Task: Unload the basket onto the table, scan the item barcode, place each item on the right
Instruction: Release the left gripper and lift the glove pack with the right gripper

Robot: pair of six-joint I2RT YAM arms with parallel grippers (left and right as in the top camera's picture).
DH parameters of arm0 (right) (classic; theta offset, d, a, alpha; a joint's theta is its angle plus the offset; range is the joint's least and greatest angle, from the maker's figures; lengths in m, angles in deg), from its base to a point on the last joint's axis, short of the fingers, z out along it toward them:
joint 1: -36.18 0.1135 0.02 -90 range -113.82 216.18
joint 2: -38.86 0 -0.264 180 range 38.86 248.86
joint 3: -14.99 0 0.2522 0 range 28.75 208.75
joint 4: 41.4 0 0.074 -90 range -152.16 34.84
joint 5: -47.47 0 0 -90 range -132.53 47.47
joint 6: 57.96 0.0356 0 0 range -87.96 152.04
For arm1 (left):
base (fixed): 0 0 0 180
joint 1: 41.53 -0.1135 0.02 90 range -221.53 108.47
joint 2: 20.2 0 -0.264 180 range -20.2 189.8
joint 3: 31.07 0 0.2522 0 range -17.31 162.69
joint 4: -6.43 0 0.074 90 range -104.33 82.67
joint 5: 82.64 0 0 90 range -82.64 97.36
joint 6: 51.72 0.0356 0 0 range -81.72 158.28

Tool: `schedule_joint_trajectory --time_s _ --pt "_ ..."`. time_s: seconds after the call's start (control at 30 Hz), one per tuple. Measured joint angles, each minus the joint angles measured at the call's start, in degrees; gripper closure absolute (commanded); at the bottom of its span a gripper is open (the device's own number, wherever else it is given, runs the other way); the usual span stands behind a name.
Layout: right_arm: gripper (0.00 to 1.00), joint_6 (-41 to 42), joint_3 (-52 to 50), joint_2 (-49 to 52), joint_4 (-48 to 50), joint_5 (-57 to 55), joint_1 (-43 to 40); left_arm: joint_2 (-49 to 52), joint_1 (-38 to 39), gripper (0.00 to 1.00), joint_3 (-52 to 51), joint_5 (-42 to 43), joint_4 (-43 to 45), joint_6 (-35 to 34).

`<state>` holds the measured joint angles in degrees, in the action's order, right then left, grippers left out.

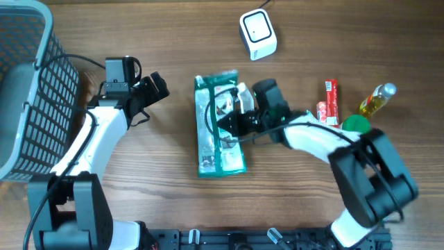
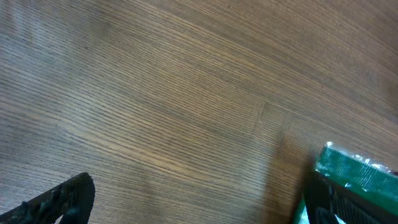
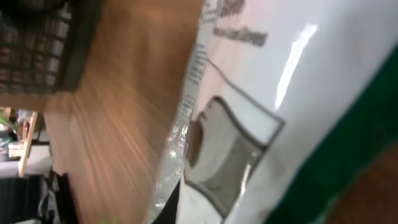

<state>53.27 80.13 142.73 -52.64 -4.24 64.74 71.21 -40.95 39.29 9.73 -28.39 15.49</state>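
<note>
Wood-grain table (image 1: 173, 201) fills the overhead view, w/ everything else sitting on it. Biggest item is the grey mesh basket (image 1: 28, 104) at the far left edge, partly out of shot; I also catch it blurred in the top left corner of the right wrist cam. Next, my two arms: left arm (image 1: 97, 139) bends up from the bottom edge beside the basket, and the right arm (image 1: 326, 139) reaches from bottom right in toward centre. Left gripper (image 1: 158, 89) hangs over bare wood, near the packet's top left corner but apart from it; on its wrist cam the fingers (image 2: 62, 198) sit at opposite edges of the frame, spread wide, nothing btwn them but tabletop. Right gripper (image 1: 227, 125) is on top of the packet (image 1: 211, 153), jaws together and pinching its film as far as I can see; its wrist cam is filled by the clear and green wrapper, v. close and slanted. That packet, the task item, lies mid-table, long side running top to bottom, green trim on the edges. I can't make out a barcode in any view. White scanner (image 1: 258, 33) sits top centre, well apart from the packet. Far right: a red snack pack (image 1: 330, 97), a yellow bottle (image 1: 378, 99) and a small green object (image 1: 356, 123) close together.
</note>
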Motion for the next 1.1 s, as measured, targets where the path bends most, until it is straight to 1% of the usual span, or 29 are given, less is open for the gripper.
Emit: schedule_joint_trajectory --time_s 0.07,0.13,0.2,0.3,0.33,0.37,0.47,0.5,0.53,0.57,0.6,0.8,0.87,0.9,1.1 --pt "0.96 -4.8 7.1 -3.3 -12.4 -0.3 0.0 0.0 0.0 0.00 0.0 -0.2 0.1 0.0" --pt "0.96 -10.8 15.8 -5.8 -26.8 -2.1 0.0 0.0 0.0 0.00 0.0 -0.4 0.1 0.0" --pt "0.96 -19.4 26.4 -7.4 -40.6 -5.7 0.0 0.0 0.0 0.00 0.0 -0.5 0.1 0.0" --pt "0.96 -32.8 37.8 -8.4 -52.5 -10.7 0.0 0.0 0.0 0.00 0.0 -0.7 0.0 0.0" --pt "0.96 -38.1 40.5 -8.7 -54.3 -12.9 0.0 0.0 0.0 0.00 0.0 -0.7 0.0 0.0" --pt "0.96 -41.6 41.4 -8.9 -54.6 -14.4 0.0 0.0 0.0 0.00 0.0 -0.7 0.1 0.0" --pt "0.96 -53.8 41.8 -8.9 -54.8 -19.8 0.0 0.0 0.0 0.00 0.0 -0.7 0.1 0.0" --pt "0.96 -60.9 41.8 -8.5 -52.8 -24.0 0.0 0.0 0.0 0.00 0.0 -0.6 0.1 0.0" --pt "0.96 -64.9 41.8 -8.3 -51.7 -26.6 0.0 0.0 0.0 0.00 0.0 -0.7 0.1 0.0" --pt "0.96 -66.8 41.8 -8.0 -50.2 -28.5 0.0 0.0 0.0 0.00 0.0 -0.6 0.0 0.0" --pt "0.96 -68.9 41.8 -7.3 -45.6 -31.3 0.0 0.0 0.0 0.00 0.0 -0.6 0.0 0.0" --pt "0.96 -77.2 41.9 -2.0 -30.3 -42.9 0.0 0.0 0.0 0.00 0.0 -0.7 0.1 0.0" --pt "0.96 -79.0 41.9 -0.5 -26.8 -45.0 0.0 0.0 0.0 0.00 0.0 -0.7 0.0 0.0" --pt "0.96 -80.1 41.9 1.3 -22.5 -46.8 0.0 0.0 0.0 0.00 0.0 -0.7 0.1 0.0" --pt "0.96 -85.1 41.9 8.7 -7.7 -51.7 0.0 0.0 0.0 0.00 0.0 -0.8 0.0 0.0"
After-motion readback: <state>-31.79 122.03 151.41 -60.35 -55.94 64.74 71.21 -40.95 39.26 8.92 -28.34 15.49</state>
